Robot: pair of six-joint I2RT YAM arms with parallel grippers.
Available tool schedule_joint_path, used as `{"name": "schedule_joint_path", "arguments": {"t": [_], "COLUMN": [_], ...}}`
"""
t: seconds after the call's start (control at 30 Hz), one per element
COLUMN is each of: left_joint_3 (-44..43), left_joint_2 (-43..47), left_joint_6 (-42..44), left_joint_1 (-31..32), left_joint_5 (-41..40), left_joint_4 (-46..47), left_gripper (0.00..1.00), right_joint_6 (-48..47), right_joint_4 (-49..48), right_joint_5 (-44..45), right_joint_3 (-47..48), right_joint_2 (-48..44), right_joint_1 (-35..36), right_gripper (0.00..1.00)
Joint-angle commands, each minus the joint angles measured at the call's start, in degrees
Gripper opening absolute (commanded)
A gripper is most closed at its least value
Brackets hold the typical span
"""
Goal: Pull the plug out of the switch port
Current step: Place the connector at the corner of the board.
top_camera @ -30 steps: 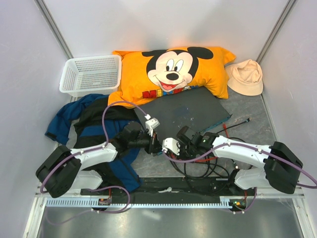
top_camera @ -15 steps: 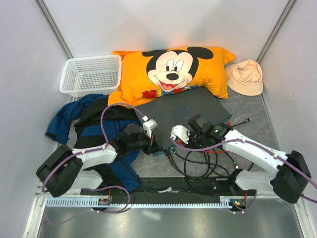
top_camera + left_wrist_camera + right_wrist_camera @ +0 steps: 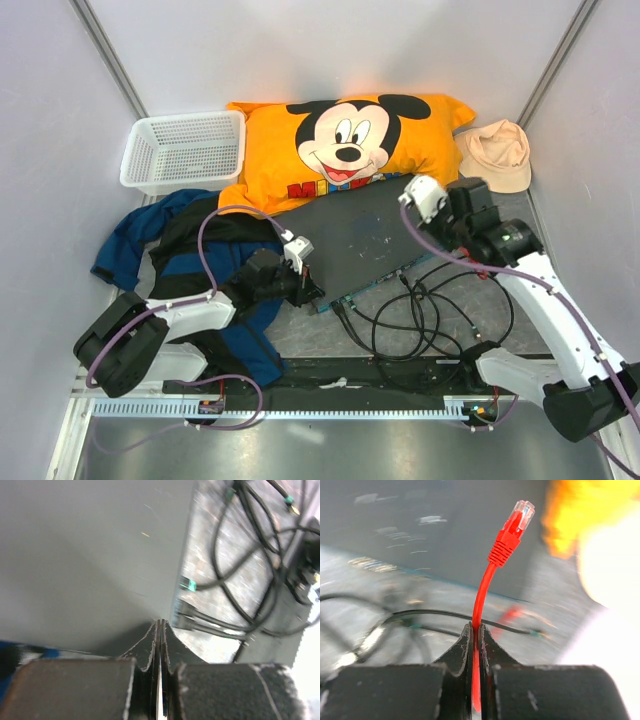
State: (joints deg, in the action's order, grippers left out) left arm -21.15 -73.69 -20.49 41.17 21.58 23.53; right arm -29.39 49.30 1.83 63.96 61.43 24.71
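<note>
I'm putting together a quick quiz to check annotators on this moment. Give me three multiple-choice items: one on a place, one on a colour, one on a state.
1. The beige hat lies:
A) at the far right, beside the Mickey Mouse pillow
B) at the near left edge
C) between the arm bases

2. The cable pinched by the right fingers is:
A) black
B) green
C) red

3. That cable's plug is:
A) seated in a port
B) free in the air
C) under cloth

Answers:
1 A: the top view shows it just right of the pillow.
2 C: the right wrist view shows it red.
3 B: its clear tip stands bare above the fingers.
</note>
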Motion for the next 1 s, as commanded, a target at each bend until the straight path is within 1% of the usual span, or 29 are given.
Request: {"name": "schedule_joint_path", "arguments": {"t": [0.0,0.07,0.1,0.13,0.17,0.2,0.23,0.27,0.33,0.37,0.4,0.43,0.53,0.57,0.63,0.67,0.73,0.77,0.9,0.97], "left_joint_3": [-0.5,-0.8,-0.8,-0.7,-0.6,-0.5,-0.3,-0.3,-0.5,-0.5,-0.4,-0.3,0.1,0.1,0.0,-0.1,-0.1,-0.1,-0.4,-0.4], "left_joint_2": [-0.8,-0.6,-0.6,-0.5,-0.2,0.0,0.2,0.6,0.8,0.8,1.0,1.0,1.4,1.4,1.8,2.0,2.2,2.2,2.3,2.1], "left_joint_6": [4.8,5.2,5.4,5.5,5.5,5.6,5.6,5.6,5.6,5.6,5.6,5.5,5.3,5.1,4.8,4.8,4.6,4.5,4.4,4.3], "left_joint_1": [-2.7,-3.0,-3.1,-3.2,-3.2,-3.3,-3.4,-3.4,-3.5,-3.6,-3.7,-3.7,-3.9,-3.9,-4.3,-4.7,-5.1,-5.4,-6.4,-6.6], "left_joint_5": [-5.9,-5.8,-5.7,-5.6,-5.5,-5.3,-5.3,-5.2,-5.1,-5.2,-5.1,-5.1,-4.7,-4.6,-4.4,-4.3,-4.0,-4.1,-3.3,-3.0], "left_joint_4": [-1.2,-1.5,-1.4,-1.4,-1.2,-1.0,-0.7,-0.6,-0.6,-0.6,-0.5,-0.3,0.4,0.3,0.1,-0.1,-0.2,-0.3,-1.3,-1.3], "left_gripper": [0.02,0.02,0.02,0.02,0.02,0.02,0.02,0.02,0.02,0.02,0.02,0.02,0.02,0.02,0.02,0.02,0.02,0.02,0.02,0.02], "right_joint_6": [-3.1,-4.3,-3.9,-3.3,-2.4,-0.6,0.5,2.2,4.4,4.1,3.3,0.1,-7.8,-9.6,-11.9,-14.8,-18.8,-22.1,-30.9,-30.9], "right_joint_4": [-3.9,-6.6,-7.3,-7.4,-6.9,-6.1,-5.4,-4.0,-2.5,-1.7,-1.6,-1.7,-6.1,-8.8,-11.6,-14.5,-19.0,-23.7,-31.1,-32.9], "right_joint_5": [12.5,13.2,10.3,8.6,7.0,3.0,2.0,1.0,-0.7,-0.3,0.5,4.3,7.6,7.3,7.8,10.0,13.0,14.1,14.6,16.4], "right_joint_3": [8.2,11.1,12.9,15.4,21.5,25.2,28.9,36.6,43.7,47.7,48.5,48.4,38.4,30.9,23.2,15.4,6.9,0.0,-11.1,-13.9], "right_joint_2": [1.9,2.8,3.8,4.6,5.4,7.5,8.5,9.6,12.9,13.8,15.3,15.5,13.6,12.8,9.9,9.2,8.0,7.7,6.9,8.2], "right_joint_1": [-6.2,-12.4,-15.2,-19.6,-21.1,-22.2,-22.7,-22.7,-22.7,-22.8,-22.8,-22.8,-22.9,-22.8,-22.8,-22.8,-23.0,-23.2,-23.6,-23.6], "right_gripper": [0.0,0.0,0.0,0.0,0.0,0.0,0.0,0.0,0.0,0.0,0.0,0.0,0.0,0.0,0.0,0.0,0.0,0.0,0.0,0.0]}}
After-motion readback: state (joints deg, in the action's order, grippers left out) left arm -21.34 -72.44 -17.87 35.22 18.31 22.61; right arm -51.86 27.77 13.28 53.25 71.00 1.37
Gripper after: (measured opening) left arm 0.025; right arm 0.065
